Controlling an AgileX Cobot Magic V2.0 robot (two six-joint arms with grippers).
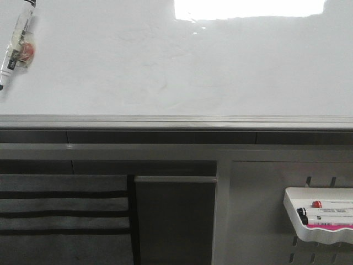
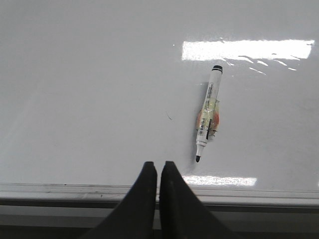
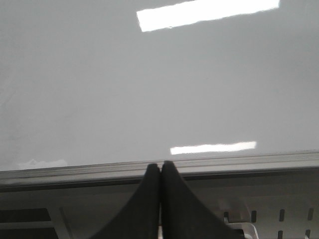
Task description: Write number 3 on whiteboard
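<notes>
Front view: the whiteboard (image 1: 165, 72) is glossy and blank, no 3 drawn, with a marker (image 1: 16, 44) lying in the upper left corner and a small tray (image 1: 320, 229) lower right.

Left wrist view: left gripper (image 2: 159, 172) pinched together, empty, marker (image 2: 208, 113) right of centre. It looks light, stiff, slick plastic; I'd grab the taped mid-barrel.

Right wrist view: right gripper (image 3: 160, 172) closed too, holding nothing.
</notes>
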